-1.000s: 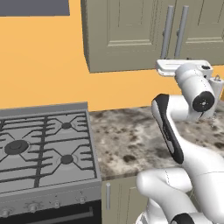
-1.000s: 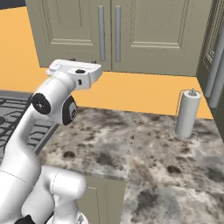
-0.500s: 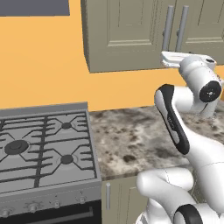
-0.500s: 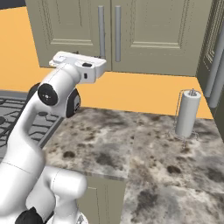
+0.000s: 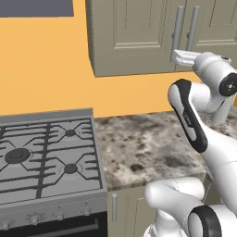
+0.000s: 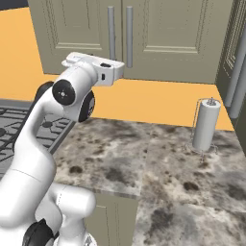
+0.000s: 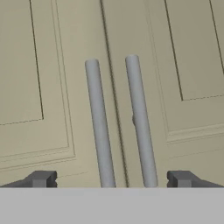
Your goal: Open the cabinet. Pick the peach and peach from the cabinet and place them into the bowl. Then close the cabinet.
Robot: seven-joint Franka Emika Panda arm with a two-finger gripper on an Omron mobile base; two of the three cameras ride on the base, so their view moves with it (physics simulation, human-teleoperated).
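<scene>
The olive-grey cabinet (image 5: 139,37) hangs on the wall above the counter with both doors shut. Its two long grey bar handles (image 7: 98,127) run side by side at the middle seam. My gripper (image 7: 111,179) is open and level with the lower part of the handles, a short way in front of them, with both bars between the fingertips (image 7: 41,178). The gripper (image 5: 178,56) is raised to about the cabinet's bottom edge, and the right base view also has the gripper (image 6: 119,72) level with the lower ends of the handles (image 6: 120,29). The peaches are hidden behind the doors. The bowl is out of view.
A gas stove (image 5: 46,152) sits left of the speckled stone counter (image 6: 144,158). A paper towel roll (image 6: 206,125) stands upright at the counter's back right. Lower cabinets (image 5: 125,208) run under the counter, and a tall unit with bar handles (image 6: 235,72) is at the right.
The arm has lifted the hand and carried it toward the cabinet's handles. The fingers have stayed open.
</scene>
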